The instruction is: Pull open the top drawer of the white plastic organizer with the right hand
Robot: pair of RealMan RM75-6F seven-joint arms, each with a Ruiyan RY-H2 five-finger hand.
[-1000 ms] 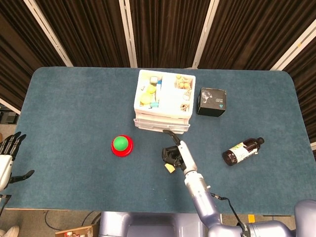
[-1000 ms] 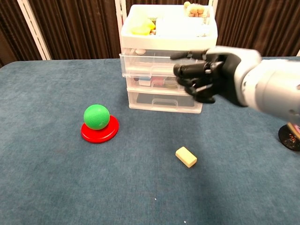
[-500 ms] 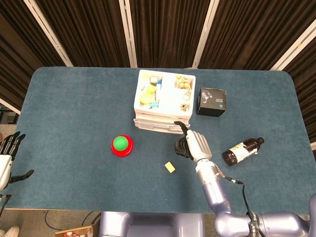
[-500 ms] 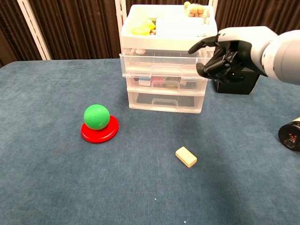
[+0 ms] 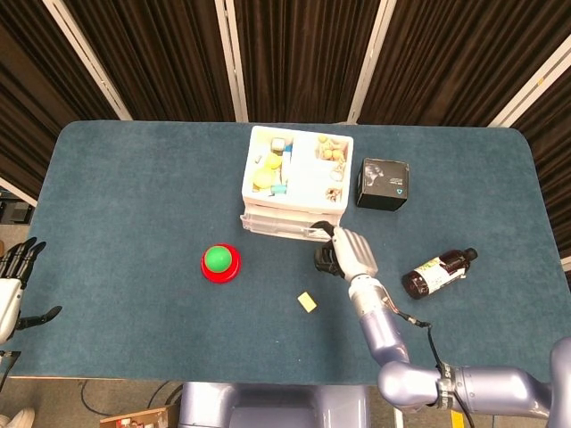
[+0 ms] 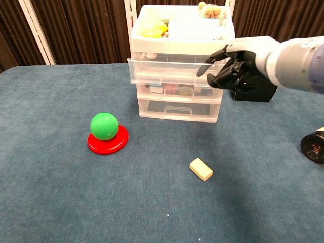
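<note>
Since a second ago the right hand (image 6: 230, 68) has swung from in front of the drawer stack to the right front corner of the white plastic organizer (image 5: 294, 183), and the top drawer (image 6: 172, 71) now juts slightly further forward than the two drawers beneath it. One finger is extended along the drawer's front edge while the others are curled in; whether it actually grips the drawer cannot be told from either view. The organizer sits at the table's (image 5: 134, 196) far middle, with a black box (image 5: 382, 184) just beside its right side, leaving only a narrow gap there. Open cloth lies in front of the drawers, bounded by the green ball (image 6: 104, 125) on its red dish (image 6: 107, 142) to the left and a small tan block (image 6: 201, 169) nearer the front. A brown bottle (image 5: 438, 272) lies on its side to the right. Off the table's left edge, the left hand (image 5: 13, 285) hangs with fingers spread, holding nothing.
</note>
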